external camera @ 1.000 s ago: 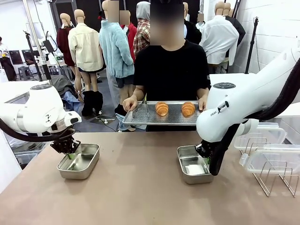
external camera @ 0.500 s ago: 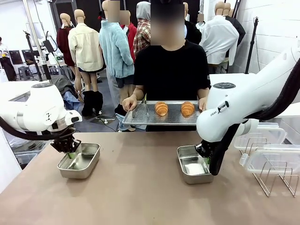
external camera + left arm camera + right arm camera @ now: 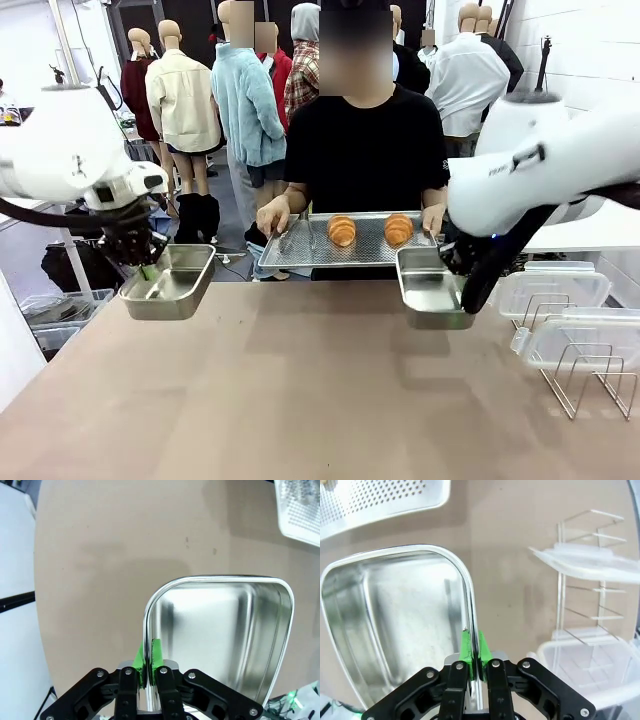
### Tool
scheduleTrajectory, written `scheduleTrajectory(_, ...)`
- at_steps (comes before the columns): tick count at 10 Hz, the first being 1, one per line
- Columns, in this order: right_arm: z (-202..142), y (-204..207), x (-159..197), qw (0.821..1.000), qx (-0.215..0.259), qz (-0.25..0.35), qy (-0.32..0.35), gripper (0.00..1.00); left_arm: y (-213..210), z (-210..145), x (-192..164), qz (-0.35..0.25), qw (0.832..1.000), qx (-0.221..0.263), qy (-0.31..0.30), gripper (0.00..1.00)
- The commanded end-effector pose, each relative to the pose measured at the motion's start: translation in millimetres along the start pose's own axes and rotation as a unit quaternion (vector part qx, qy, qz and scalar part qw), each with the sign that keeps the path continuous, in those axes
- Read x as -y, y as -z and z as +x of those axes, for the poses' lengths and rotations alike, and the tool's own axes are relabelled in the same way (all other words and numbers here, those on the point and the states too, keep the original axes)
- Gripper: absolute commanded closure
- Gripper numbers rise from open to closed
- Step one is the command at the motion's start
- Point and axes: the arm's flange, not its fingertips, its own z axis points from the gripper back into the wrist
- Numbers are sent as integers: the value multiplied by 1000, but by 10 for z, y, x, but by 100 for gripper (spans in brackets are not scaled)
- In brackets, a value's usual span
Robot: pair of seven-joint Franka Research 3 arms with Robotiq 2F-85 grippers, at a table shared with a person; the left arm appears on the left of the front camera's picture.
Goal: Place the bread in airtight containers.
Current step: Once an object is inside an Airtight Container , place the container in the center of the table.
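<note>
Front view: both croissants (image 3: 342,230) lie on the tray (image 3: 300,247); my left pan (image 3: 172,285) hangs left of the tray, my right pan (image 3: 430,290) at its right end. Left wrist view: my left gripper (image 3: 149,652) pinches its pan's rim. Right wrist view: my right gripper (image 3: 475,647) pinches likewise.

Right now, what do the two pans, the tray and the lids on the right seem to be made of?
Left pan and right pan: probably stainless steel, brushed, with mirror-like reflections. Tray: perforated metal, likely steel too, dull silver. Lids: clear plastic, see-through and slightly cloudy.
</note>
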Motion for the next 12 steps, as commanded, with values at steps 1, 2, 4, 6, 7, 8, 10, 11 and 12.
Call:
scheduleTrajectory(1,52,-124,112,998,-15,7,53,100,-111,113,0,-7,999,-17,-39,100)
scheduleTrajectory(2,0,0,0,1000,0,0,0,100,0,0,0,0,1000,0,0,100)
scheduleTrajectory(4,0,0,0,1000,0,0,0,100,0,0,0,0,1000,0,0,100)
scheduleTrajectory(6,0,0,0,1000,0,0,0,100,0,0,0,0,1000,0,0,100)
scheduleTrajectory(7,0,0,0,1000,0,0,0,100,0,0,0,0,1000,0,0,100)
scheduleTrajectory(8,0,0,0,1000,0,0,0,100,0,0,0,0,1000,0,0,100)
scheduleTrajectory(10,0,0,0,1000,0,0,0,100,0,0,0,0,1000,0,0,100)
scheduleTrajectory(11,0,0,0,1000,0,0,0,100,0,0,0,0,1000,0,0,100)
scheduleTrajectory(12,0,0,0,1000,0,0,0,100,0,0,0,0,1000,0,0,100)
